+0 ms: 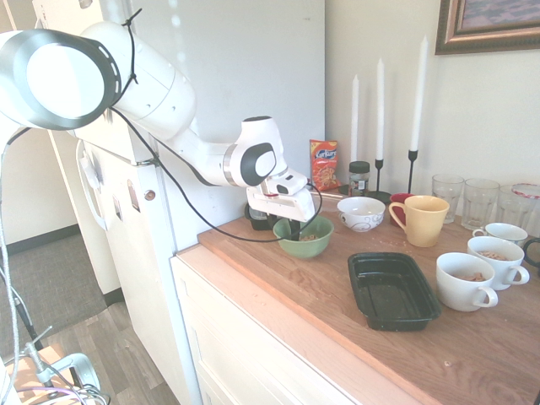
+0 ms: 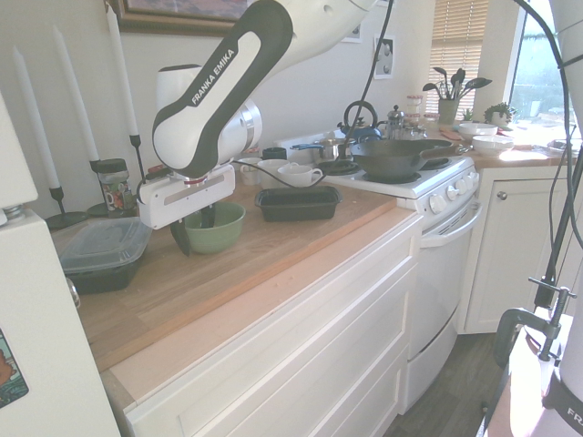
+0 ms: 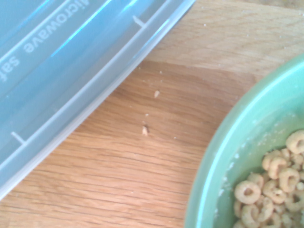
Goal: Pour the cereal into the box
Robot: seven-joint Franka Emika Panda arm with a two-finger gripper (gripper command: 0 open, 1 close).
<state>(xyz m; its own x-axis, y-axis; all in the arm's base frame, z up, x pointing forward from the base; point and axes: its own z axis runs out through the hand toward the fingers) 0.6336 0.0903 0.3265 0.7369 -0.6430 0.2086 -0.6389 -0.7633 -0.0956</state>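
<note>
– Any print you can read here?
– "FRANKA EMIKA" runs in white capitals along the dark band of the robot arm [image 2: 202,89], seen in the second exterior view.
– Anything else?
– Raised letters on the clear plastic lid [image 3: 71,57] in the wrist view: "Microwave", then "sa", cut off at the edge.
– And the orange-red snack packet [image 1: 324,164] by the wall?
– It carries a logo, too small to read.

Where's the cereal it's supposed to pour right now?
The cereal sits in the green bowl on the wooden counter, right under the hand. The black box lies empty further along, beside the white mugs.
</note>
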